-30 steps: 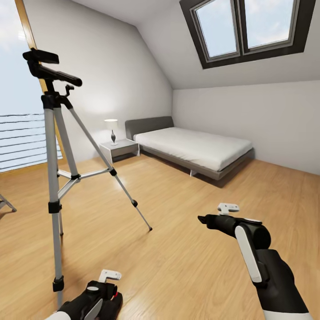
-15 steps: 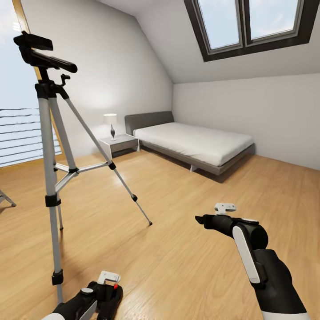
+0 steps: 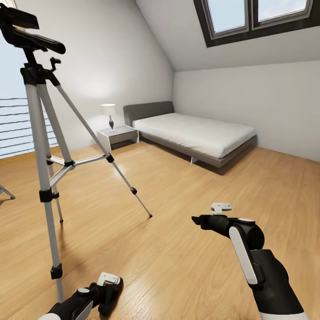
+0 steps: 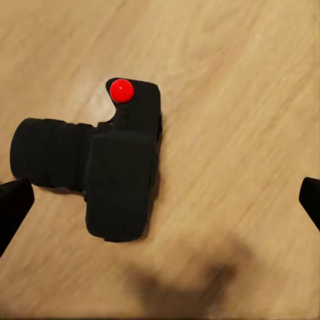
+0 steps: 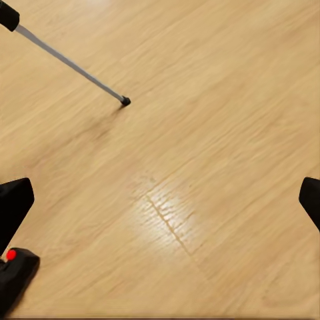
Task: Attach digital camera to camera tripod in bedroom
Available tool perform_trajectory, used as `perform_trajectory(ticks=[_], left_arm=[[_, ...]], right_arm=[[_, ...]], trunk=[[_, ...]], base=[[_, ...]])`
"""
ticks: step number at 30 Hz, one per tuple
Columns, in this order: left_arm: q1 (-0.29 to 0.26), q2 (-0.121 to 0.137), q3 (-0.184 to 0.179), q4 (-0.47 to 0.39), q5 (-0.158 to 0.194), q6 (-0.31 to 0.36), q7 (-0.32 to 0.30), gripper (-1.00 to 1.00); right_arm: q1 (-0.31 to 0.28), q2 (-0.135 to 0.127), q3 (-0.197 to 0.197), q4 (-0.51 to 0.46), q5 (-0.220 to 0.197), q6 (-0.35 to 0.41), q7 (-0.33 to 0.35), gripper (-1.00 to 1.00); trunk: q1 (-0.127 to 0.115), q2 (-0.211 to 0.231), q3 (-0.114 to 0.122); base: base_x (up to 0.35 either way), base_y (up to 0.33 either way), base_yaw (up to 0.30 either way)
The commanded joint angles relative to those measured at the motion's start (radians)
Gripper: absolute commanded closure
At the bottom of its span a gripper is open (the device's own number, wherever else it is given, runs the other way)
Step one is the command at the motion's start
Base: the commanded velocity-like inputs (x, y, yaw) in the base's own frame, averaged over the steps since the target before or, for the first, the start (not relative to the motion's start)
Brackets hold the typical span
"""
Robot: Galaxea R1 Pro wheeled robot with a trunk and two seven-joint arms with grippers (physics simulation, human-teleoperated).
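Two tools are in play. The left tool (image 3: 106, 293), at the lower left of the head view, hangs low over the floor (image 3: 186, 258) with its jaws spread wide; in the left wrist view its fingertips (image 4: 13, 207) sit at the frame's far edges with nothing between them but the camera (image 4: 117, 173). The camera lies on the wood, apart from both fingertips, lens barrel pointing toward the left edge of that view and the red button (image 4: 121, 89) uppermost in the frame. It is not gripped.

The right tool (image 3: 202, 220) is held out at the lower right of the head view, above bare floor. Its jaws are also wide, and it carries nothing. The right wrist view catches one tripod foot (image 5: 125, 101) in the upper left of the frame, and the red button at the lower left corner.

The tripod (image 3: 42, 133) stands at the left of the head view, legs splayed, its black head (image 3: 26, 33) in the upper left corner. The bed (image 3: 195, 135) lies against the far wall, mid-frame.

By my reading the step in hand is the pickup: the left tool is lined up over the camera but has not closed. The next move calls for lowering until the fingertips straddle the body, closing on it, then lifting it well up to the tripod head.
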Motion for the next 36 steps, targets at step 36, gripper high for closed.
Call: perform_trajectory(ticks=[36], left_arm=[[-0.149, 0.059, -0.004, -0.024, -0.099, 0.154, -0.234, -1.00]], right_arm=[[-0.002, -0.001, 0.040, -0.001, 0.001, 0.004, -0.002, -1.00]], trunk=[[0.009, -0.005, -0.082]], base=[[0.000, 0.000, 0.000]])
